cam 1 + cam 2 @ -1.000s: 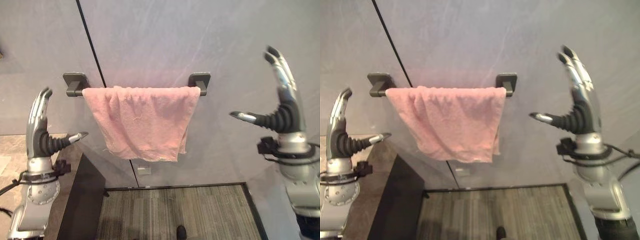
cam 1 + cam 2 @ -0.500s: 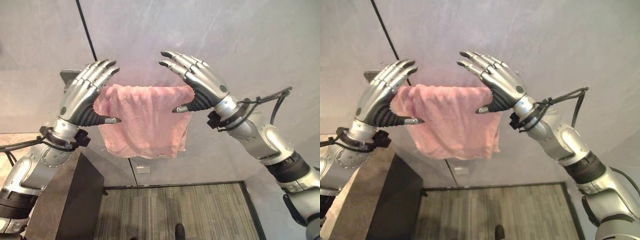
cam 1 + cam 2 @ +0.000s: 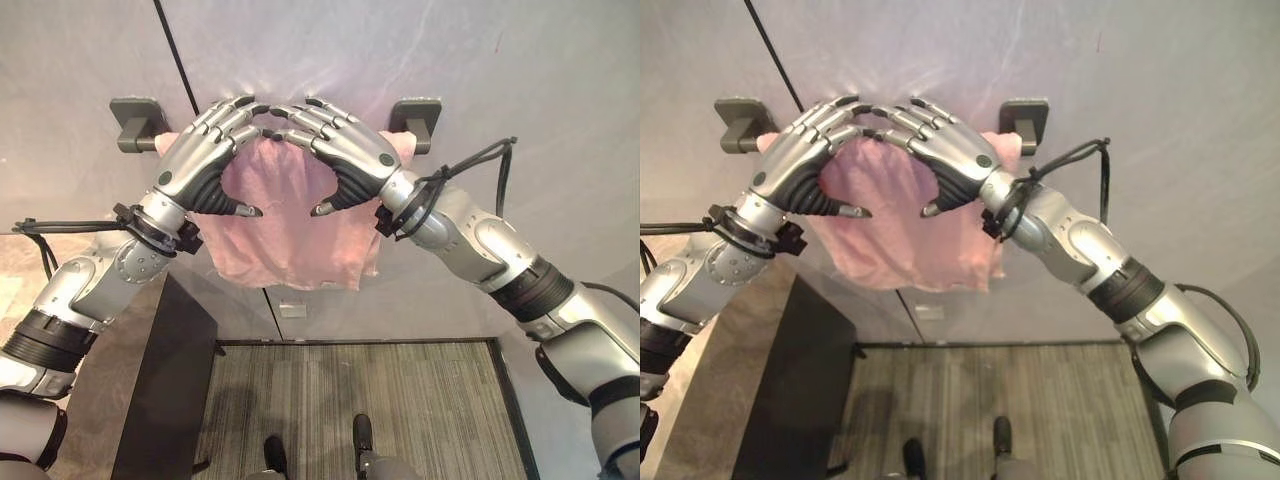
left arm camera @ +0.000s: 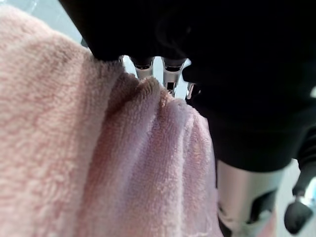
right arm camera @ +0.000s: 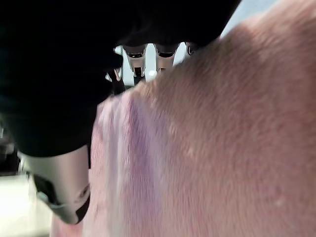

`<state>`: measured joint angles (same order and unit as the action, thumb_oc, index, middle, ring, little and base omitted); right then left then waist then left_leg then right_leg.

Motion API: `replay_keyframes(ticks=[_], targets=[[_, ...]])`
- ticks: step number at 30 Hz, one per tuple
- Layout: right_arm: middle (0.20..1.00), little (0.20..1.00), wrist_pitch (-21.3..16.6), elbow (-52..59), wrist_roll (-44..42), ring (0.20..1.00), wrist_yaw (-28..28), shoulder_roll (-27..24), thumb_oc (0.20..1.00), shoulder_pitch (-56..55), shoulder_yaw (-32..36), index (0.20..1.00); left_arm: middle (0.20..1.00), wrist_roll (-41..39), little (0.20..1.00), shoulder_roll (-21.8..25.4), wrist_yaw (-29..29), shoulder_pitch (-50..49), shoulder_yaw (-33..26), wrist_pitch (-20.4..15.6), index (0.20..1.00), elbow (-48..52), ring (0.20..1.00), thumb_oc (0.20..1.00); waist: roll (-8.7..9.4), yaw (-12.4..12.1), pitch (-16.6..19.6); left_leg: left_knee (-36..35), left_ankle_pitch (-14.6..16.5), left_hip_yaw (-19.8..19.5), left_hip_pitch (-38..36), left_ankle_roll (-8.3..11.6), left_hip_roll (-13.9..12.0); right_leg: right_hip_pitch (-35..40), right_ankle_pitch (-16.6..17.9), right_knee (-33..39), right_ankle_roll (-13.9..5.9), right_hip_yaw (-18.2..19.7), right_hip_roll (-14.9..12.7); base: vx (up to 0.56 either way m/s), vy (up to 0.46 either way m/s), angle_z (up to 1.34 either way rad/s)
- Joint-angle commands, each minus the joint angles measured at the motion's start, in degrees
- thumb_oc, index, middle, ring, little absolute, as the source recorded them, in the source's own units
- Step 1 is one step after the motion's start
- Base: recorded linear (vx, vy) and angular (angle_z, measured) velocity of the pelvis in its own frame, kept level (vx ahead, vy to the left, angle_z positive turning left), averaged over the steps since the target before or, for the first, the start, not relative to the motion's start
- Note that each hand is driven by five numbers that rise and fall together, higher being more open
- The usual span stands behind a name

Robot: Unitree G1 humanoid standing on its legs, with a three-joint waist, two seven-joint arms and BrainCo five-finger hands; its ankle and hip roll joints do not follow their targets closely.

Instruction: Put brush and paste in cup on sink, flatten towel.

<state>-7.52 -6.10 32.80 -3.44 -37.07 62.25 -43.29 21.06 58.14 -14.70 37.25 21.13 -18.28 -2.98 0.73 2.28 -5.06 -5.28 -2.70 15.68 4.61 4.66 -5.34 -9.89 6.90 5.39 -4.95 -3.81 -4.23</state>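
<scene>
Squarely behind both hands [image 3: 205, 165], towel [image 3: 290, 245].

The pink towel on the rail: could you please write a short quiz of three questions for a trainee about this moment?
1. True or false: the pink towel lies flat on the floor.
2. Where do both hands meet? A) at the top middle of the towel, by the rail; B) at the towel's lower edge; C) on the dark cabinet.
3. Fill in: the left hand and the right hand have their fingertips on the towel's ____ edge.

Key:
1. False; it hangs from the wall rail.
2. A.
3. Top.
</scene>
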Motion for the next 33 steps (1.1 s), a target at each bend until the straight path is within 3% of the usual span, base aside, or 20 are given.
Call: replay_keyframes(ticks=[1, 7, 14, 20, 23, 26, 33], targets=[[1.000, 1.000, 1.9, -4.0, 2.8, 1.000, 5.2, 0.0, 1.000, 7.7, -4.2, 1.000, 1.000, -0.2, 1.000, 2.0, 2.9, 6.1, 4.6, 2.3, 1.000, -2.8, 1.000, 1.000, 2.24, 0.1, -1.2, 0.3, 0.5, -2.4, -2.2, 0.61, -0.2, 3.6, 1.8, -0.4, -8.64, 2.1, -9.8, 0.00, 0.000, 0.00], [1.000, 1.000, 1.9, -2.1, 3.0, 1.000, 10.2, -4.9, 1.000, 7.1, -6.2, 1.000, 1.000, 0.6, 1.000, 5.2, 6.6, 4.1, 4.0, 3.2, 1.000, -1.0, 1.000, 1.000, 2.27, 0.5, -0.8, 0.3, 0.8, -2.7, -2.9, 0.70, -0.4, 4.6, 1.1, -0.4, -8.31, 1.5, -9.7, 0.01, 0.001, 0.01], [1.000, 1.000, 2.1, 0.5, 1.2, 1.000, 11.8, -9.5, 1.000, 1.8, -1.9, 1.000, 1.000, 1.6, 1.000, 9.4, 9.8, -1.3, 1.0, 3.7, 1.000, -0.2, 1.000, 1.000, 2.08, 1.0, -0.7, 0.3, 1.3, -2.5, -4.2, 0.61, -0.5, 5.8, 0.6, -0.4, -8.20, 1.5, -9.7, 0.00, 0.000, 0.00], [1.000, 1.000, 1.9, 1.4, -2.7, 1.000, 10.9, -11.7, 1.000, -8.0, 5.3, 1.000, 1.000, 0.7, 1.000, 10.0, 11.2, -14.3, -9.2, 4.2, 1.000, -1.4, 1.000, 1.000, 1.78, 0.4, -0.4, 0.3, 1.7, -1.7, -5.5, 0.58, -0.5, 6.7, -0.1, -0.4, -8.25, 1.5, -9.8, 0.00, 0.000, 0.00], [1.000, 1.000, 2.4, 0.9, -6.7, 1.000, 10.1, -11.2, 1.000, -12.6, 9.1, 1.000, 1.000, -3.4, 1.000, 6.4, 10.9, -18.8, -13.6, 4.5, 1.000, -3.7, 1.000, 1.000, 1.71, 0.3, -0.3, 0.3, 1.7, -1.6, -5.6, 0.61, -0.6, 6.7, -0.2, -0.4, -8.26, 1.4, -9.9, 0.00, 0.000, 0.00], [1.000, 1.000, 3.1, -1.4, -8.6, 1.000, 9.2, -9.8, 1.000, -16.3, 11.8, 1.000, 1.000, -12.4, 1.000, -1.1, 9.4, -21.2, -17.4, 4.9, 1.000, -9.8, 1.000, 1.000, 1.76, 0.3, -0.2, 0.3, 1.6, -1.4, -5.8, 0.61, -0.5, 6.9, -0.2, -0.4, -8.12, 1.1, -10.0, 0.00, 0.000, 0.00], [1.000, 1.000, 3.8, -8.5, -18.1, 1.000, 4.7, -3.8, 1.000, -20.9, 15.6, 1.000, 1.000, -25.6, 1.000, -11.6, 7.2, -19.3, -16.7, 4.6, 1.000, -16.8, 1.000, 1.000, 1.73, 0.4, 0.2, 0.3, 1.5, -1.5, -6.2, 0.58, -0.8, 7.6, -0.3, -0.4, -7.87, 0.7, -9.9, 0.00, 0.000, 0.00]])
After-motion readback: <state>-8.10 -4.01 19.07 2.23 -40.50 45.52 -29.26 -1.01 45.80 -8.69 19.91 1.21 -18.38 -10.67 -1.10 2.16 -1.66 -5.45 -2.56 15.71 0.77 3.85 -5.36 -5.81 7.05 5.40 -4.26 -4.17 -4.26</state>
